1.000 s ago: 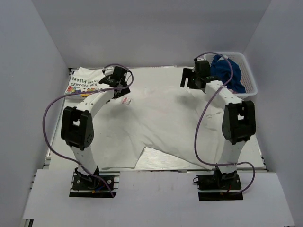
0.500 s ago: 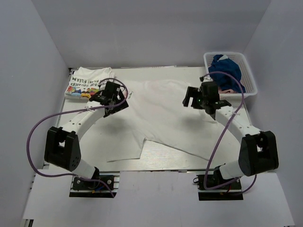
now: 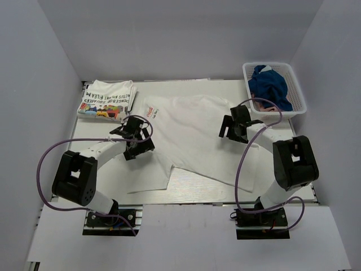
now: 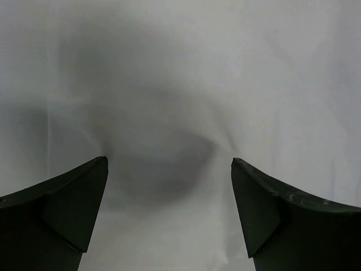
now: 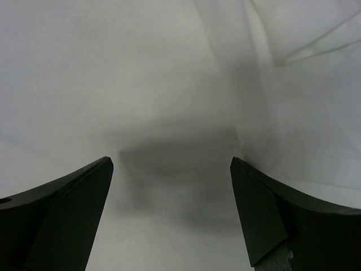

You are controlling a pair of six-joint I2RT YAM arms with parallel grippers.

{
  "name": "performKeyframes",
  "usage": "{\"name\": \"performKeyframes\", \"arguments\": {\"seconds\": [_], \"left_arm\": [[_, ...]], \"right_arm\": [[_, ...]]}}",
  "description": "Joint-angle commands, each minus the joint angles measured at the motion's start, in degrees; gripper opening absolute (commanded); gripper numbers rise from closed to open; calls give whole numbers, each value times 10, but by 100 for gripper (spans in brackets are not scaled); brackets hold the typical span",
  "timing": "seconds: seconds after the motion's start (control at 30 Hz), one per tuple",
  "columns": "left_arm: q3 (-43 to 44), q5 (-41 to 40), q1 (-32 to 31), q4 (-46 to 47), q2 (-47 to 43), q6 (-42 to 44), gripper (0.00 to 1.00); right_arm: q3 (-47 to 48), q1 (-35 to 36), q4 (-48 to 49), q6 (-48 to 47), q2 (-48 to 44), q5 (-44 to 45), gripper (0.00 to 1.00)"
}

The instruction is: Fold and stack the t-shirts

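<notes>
A soft white cotton t-shirt with a small red print (image 3: 186, 132) is spread flat on the pale surface (image 3: 197, 186); a folded white lettered t-shirt (image 3: 107, 99) is seen at the far-left corner; left jaws and right jaws are held wide apart, empty, over the spread shirt.

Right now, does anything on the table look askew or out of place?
Yes. The spread white t-shirt lies crooked, not square to the table edges, and its near hem is uneven. The folded t-shirt at the far left looks tidy.
</notes>
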Motion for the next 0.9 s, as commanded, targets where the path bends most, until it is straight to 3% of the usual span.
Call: {"name": "performKeyframes", "arguments": {"seconds": [0.0, 0.27, 0.37, 0.67, 0.77, 0.87], "left_arm": [[-24, -4, -3, 2, -8, -17, 100], [-71, -31, 8, -61, 7, -65, 100], [-71, -63, 1, -111, -36, -90, 100], [-116, -25, 1, -266, -245, -155, 100], [-170, 80, -5, -243, -266, -144, 100], [-197, 113, -17, -218, -255, -144, 100]], "right_arm": [[46, -6, -42, 22, 18, 102, 90], [185, -19, -57, 5, 113, 152, 90], [198, -14, -78, -11, 92, 125, 90], [-22, -6, -68, 88, -147, 37, 90], [-82, -6, -104, 122, -227, 20, 90], [-131, -10, -135, 131, -307, 12, 90]]}}
